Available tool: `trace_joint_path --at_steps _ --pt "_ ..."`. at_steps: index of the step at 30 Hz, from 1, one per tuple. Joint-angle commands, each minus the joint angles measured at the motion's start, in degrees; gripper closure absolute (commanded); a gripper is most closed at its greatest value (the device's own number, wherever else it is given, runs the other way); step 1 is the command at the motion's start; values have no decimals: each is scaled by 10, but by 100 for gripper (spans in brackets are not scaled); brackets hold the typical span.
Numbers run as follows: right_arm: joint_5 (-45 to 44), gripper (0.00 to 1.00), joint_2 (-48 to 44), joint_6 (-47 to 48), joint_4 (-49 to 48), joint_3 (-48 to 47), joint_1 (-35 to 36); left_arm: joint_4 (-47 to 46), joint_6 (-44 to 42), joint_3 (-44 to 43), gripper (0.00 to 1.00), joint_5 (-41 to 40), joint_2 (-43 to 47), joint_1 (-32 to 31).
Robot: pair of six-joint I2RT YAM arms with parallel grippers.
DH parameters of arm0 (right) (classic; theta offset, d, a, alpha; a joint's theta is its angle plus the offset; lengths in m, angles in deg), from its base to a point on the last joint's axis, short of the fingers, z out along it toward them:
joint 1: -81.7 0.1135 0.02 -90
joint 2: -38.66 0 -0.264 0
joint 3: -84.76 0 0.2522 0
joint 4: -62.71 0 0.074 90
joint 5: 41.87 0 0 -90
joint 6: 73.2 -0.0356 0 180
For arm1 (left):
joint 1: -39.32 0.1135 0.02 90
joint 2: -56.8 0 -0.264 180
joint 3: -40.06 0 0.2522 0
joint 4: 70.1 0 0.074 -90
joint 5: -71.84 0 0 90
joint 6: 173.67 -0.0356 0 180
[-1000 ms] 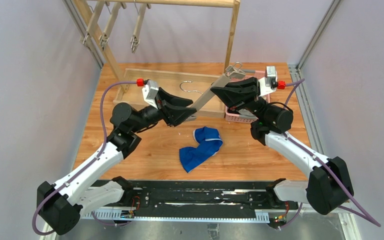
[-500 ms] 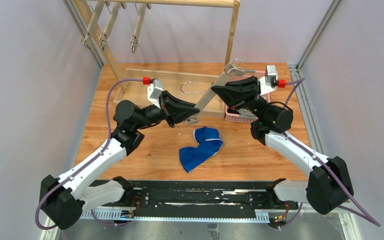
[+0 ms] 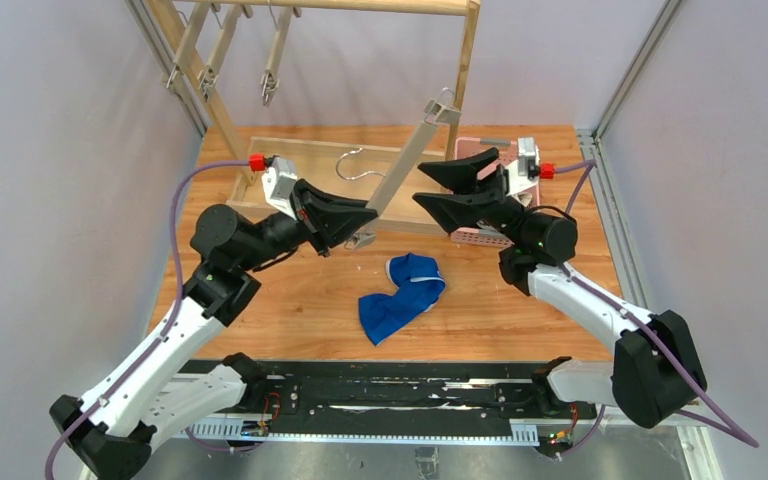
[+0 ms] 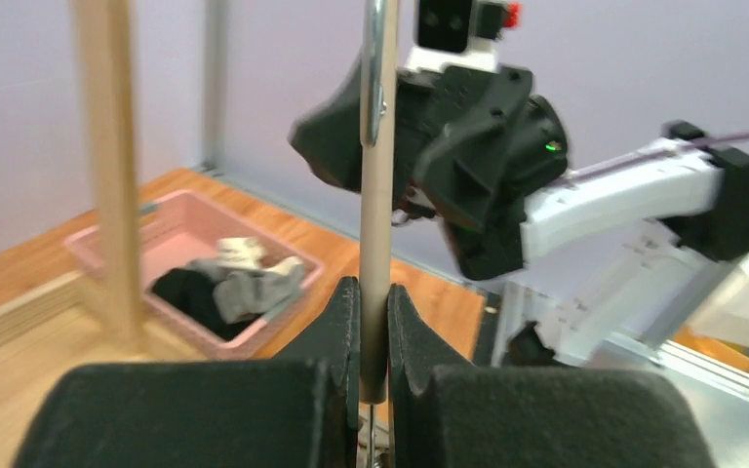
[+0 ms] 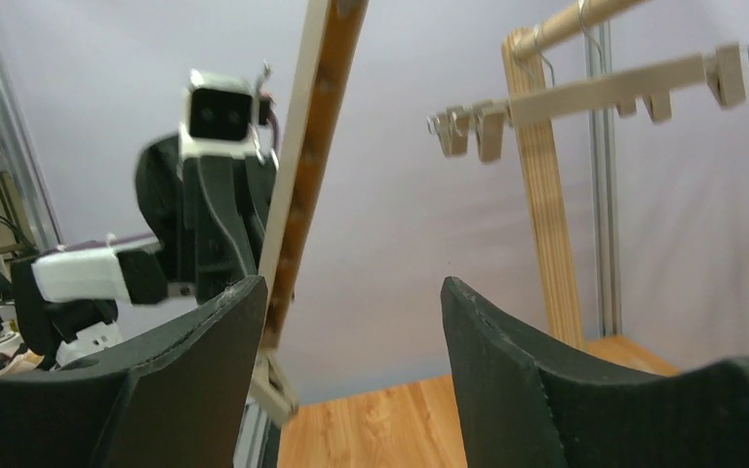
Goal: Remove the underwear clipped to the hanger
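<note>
Let go with right gripper (image 3: 420, 186), now spread wide; hold hanger (image 3: 405, 165) clamped in left gripper (image 3: 364, 220) alone, swung left, clear of briefs (image 3: 400, 296).

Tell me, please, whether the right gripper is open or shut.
Open. The right gripper shows its fingers wide apart, gripping nothing; the hanger is clamped only by the left gripper.

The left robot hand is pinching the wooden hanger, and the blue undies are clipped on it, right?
Not quite. The left gripper is shut on the wooden hanger, but the blue underwear is not clipped to it. It lies loose on the table below, as the top external view shows.
</note>
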Motion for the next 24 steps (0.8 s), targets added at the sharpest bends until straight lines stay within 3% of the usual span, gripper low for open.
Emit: trace_joint_path --at_steps 1,6,9,11,18,24 --pt "28 33 -20 76 112 32 6 262 -113 -81 100 -147 23 -2" --pt "-36 32 -101 270 433 57 48 535 -202 -176 100 -362 -21 -2" --pt "-168 31 -123 419 657 34 129 612 -221 -215 100 -427 -48 -2" --pt "-254 31 -117 471 742 26 173 635 -228 -235 100 -439 -62 -2" --pt "-317 28 -48 460 811 51 233 636 -236 -300 100 -426 -116 -2" --pt "-371 27 40 479 844 13 286 644 -237 -382 100 -403 -178 -2"
